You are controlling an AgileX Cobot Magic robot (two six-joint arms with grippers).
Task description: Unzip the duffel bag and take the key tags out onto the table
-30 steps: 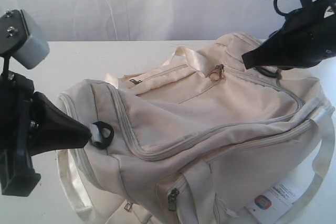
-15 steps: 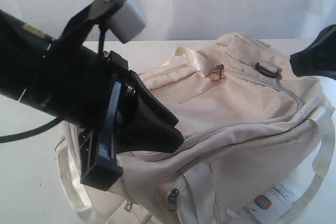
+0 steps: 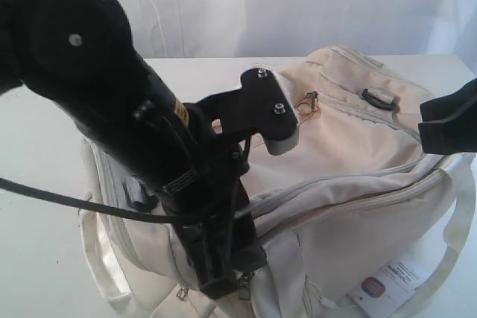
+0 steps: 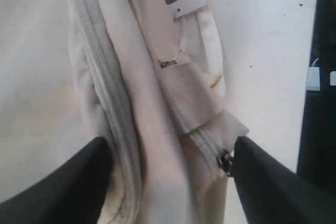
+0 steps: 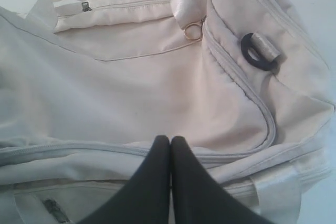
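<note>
White table point(image 3: 33, 143) rims the duffel bag point(image 3: 350, 161); left end effector point(image 4: 170, 148) spread apart over it, right end effector point(image 5: 170, 141) pressed together

In the exterior view the left arm point(image 3: 149, 147) is blocking most of the near left half of the duffel bag point(image 3: 358, 176) and is also holding the left gripper point(image 4: 169, 148) in view over the bag, while the right gripper point(image 3: 432, 126) is running off the right edge with only its dark tip showing. The print on the white paper label point(image 3: 389, 282) is coming out too small to read. In the wrist views both grippers are being cropped at their bases, and the bag is spilling past the frame.
</note>
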